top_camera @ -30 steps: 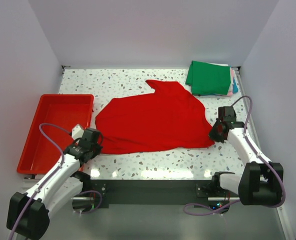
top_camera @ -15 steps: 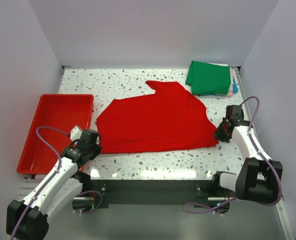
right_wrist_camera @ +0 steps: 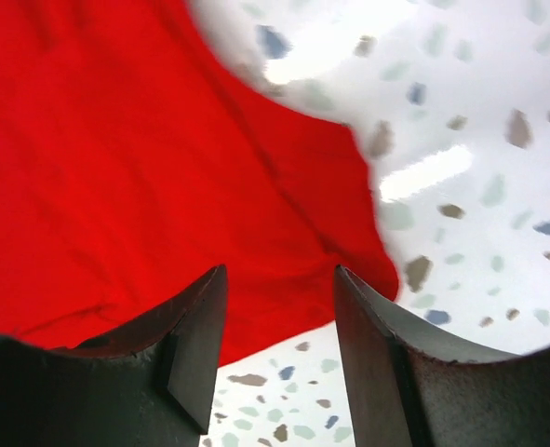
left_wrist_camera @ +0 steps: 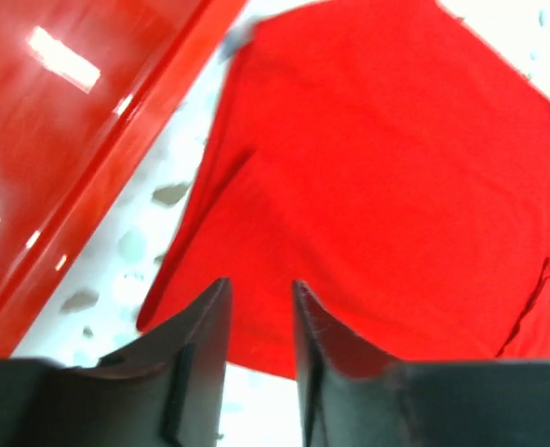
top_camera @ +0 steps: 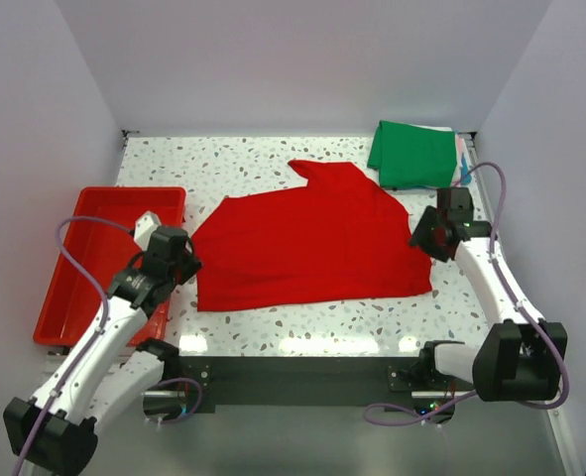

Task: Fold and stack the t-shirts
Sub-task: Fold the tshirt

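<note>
Where the red tray [top_camera: 84,263] sits at the far left of the speckled table [top_camera: 223,159], the left gripper [top_camera: 180,260] hovers just beside it, jaws apart and empty, at the left edge of the red t-shirt [top_camera: 312,238], which lies spread flat mid-table. The right gripper [top_camera: 426,236], jaws likewise apart, hangs over the shirt's right edge. A folded green t-shirt [top_camera: 411,154] tops a stack in the far right corner.

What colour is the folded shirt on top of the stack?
Green. The top shirt shows best in the top external view.
</note>
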{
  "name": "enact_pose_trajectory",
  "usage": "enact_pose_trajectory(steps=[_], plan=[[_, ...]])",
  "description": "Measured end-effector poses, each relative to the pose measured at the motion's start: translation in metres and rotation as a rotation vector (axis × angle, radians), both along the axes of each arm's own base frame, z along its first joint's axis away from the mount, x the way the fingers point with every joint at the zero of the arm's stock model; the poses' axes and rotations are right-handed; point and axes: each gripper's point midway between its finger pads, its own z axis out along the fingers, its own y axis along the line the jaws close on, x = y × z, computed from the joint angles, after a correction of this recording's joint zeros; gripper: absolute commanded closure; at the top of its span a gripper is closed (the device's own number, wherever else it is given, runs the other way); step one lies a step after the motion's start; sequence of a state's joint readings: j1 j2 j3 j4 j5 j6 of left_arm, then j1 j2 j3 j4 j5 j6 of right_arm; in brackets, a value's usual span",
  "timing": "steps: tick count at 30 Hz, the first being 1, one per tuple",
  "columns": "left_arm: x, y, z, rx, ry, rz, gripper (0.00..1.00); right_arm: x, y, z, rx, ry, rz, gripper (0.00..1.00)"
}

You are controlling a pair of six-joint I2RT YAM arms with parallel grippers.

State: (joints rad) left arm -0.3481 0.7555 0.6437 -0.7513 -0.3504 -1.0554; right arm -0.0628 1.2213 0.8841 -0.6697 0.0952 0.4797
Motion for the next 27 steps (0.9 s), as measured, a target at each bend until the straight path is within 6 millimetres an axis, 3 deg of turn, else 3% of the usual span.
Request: enact_pose_trajectory(steps=[3, 6, 13, 19, 21, 27], plan=[[0.026, -0.011, 0.010, 0.022, -0.016, -0.056, 0.88, 0.014, 0.035, 0.017, -0.010, -0.053, 0.115, 0.47], [0.042, -0.026, -0.009, 0.030, 0.032, -0.110, 0.99, 0.022, 0.063, 0.017, 0.000, -0.068, 0.197, 0.47], [0.047, -0.065, -0.070, 0.047, 0.143, -0.226, 1.00, 0.033, 0.103, -0.031, 0.010, 0.033, 0.274, 0.48], [0.026, -0.070, -0.108, 0.037, 0.193, -0.199, 1.00, 0.017, 0.105, -0.069, 0.028, 0.077, 0.238, 0.47], [0.026, -0.071, -0.109, 0.025, 0.171, -0.167, 1.00, 0.006, 0.102, -0.083, 0.031, 0.102, 0.219, 0.47], [0.023, -0.073, -0.110, -0.028, 0.098, -0.090, 1.00, 0.001, 0.102, -0.085, 0.058, 0.047, 0.184, 0.47]])
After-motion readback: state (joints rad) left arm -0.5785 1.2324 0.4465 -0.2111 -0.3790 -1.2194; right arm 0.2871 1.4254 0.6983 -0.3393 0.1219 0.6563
